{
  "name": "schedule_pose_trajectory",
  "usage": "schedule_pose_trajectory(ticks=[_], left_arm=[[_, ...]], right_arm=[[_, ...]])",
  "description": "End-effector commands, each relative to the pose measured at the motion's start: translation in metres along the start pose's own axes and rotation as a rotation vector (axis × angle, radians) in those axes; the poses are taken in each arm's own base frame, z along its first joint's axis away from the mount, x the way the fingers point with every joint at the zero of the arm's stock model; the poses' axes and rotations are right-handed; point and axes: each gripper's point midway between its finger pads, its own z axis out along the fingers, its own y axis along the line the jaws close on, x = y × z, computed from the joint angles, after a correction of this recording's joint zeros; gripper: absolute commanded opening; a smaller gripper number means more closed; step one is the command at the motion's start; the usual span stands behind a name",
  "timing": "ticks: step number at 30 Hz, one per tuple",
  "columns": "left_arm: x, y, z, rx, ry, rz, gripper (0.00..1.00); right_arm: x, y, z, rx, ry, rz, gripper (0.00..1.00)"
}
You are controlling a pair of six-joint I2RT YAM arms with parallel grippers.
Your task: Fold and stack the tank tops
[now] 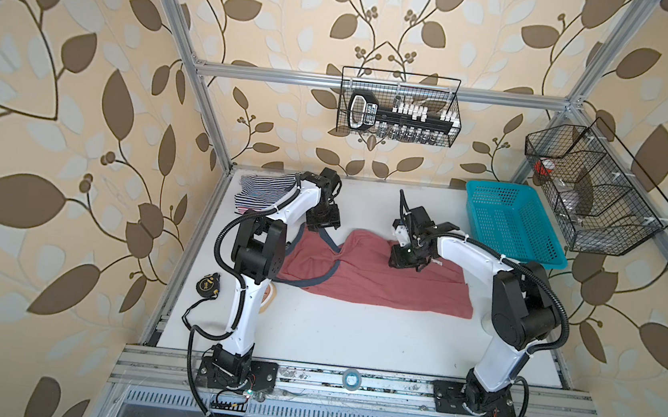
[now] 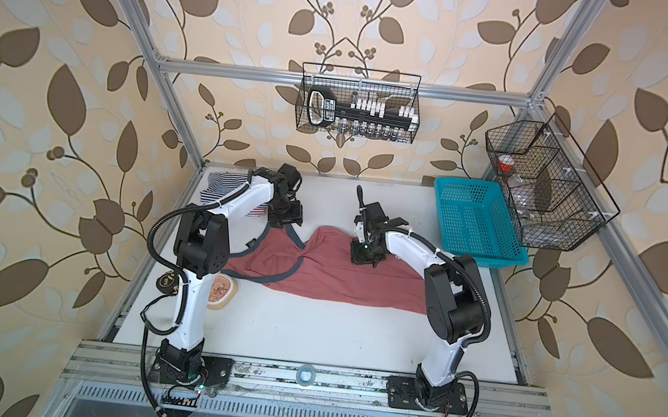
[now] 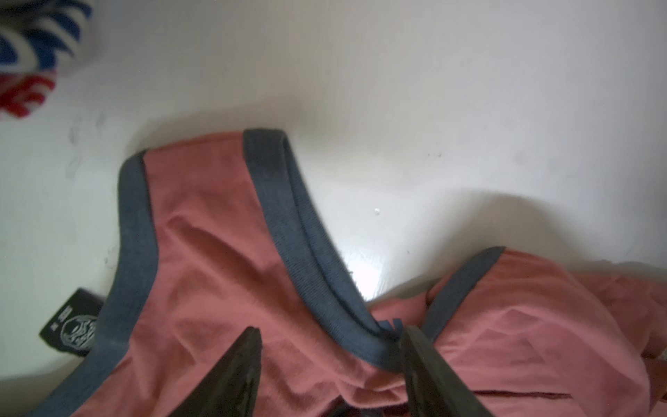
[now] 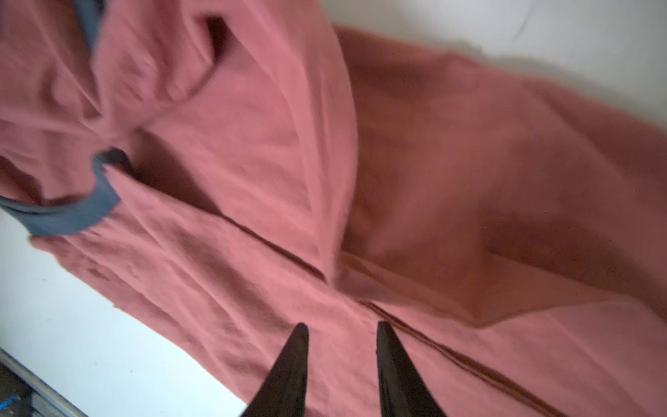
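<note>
Table layout, viewed from the front edge.
The spread tank top [image 1: 379, 281] lies across the middle of the table [image 1: 353, 336], from near the left edge toward the right edge. A pile of two tank tops [image 1: 261, 188] sits in the far left corner, the basket [image 1: 506, 226] in the far right corner, and a tape measure [image 1: 207, 285] at the left edge.

dusty red tank top [image 1: 379, 281]: soft matt cloth, creased | its grey-blue trim [image 3: 288, 224]: ribbed knit | surface [image 1: 332, 334]: smooth white, slight gloss | my jaws: matt black plastic | teal basket [image 1: 508, 226], far right corner: perforated shiny plastic | frame [image 1: 274, 73]: brushed metal
</note>
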Motion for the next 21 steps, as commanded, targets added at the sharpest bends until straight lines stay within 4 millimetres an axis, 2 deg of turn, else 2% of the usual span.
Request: schedule_pose_trajectory(ticks=[1,6,9,13,16,18,20,21], left_arm=[[0.002,0.005,0.010,-0.048,0.051,0.028,0.64],[0.001,0.015,0.034,-0.112,0.091,0.030,0.60],[0.002,0.017,0.043,-0.129,0.115,0.029,0.58],[0.011,0.025,0.055,-0.168,0.165,0.035,0.51],[0.021,0.034,0.064,-0.204,0.208,0.031,0.35],[0.026,0.038,0.069,-0.218,0.231,0.028,0.20],[0.027,0.040,0.070,-0.228,0.231,0.021,0.00],[0.025,0.041,0.067,-0.232,0.217,0.013,0.00]], right_arm=[[-0.027,0.003,-0.014,-0.040,-0.065,0.004,0.34],[-0.041,-0.015,-0.026,-0.054,-0.107,0.053,0.35],[-0.043,-0.029,-0.033,-0.052,-0.128,0.081,0.35],[-0.042,-0.045,-0.038,-0.053,-0.151,0.122,0.36],[-0.039,-0.054,-0.041,-0.052,-0.164,0.145,0.36],[-0.036,-0.057,-0.041,-0.054,-0.170,0.156,0.36],[-0.033,-0.060,-0.041,-0.051,-0.170,0.166,0.36],[-0.032,-0.060,-0.040,-0.053,-0.170,0.167,0.36]])
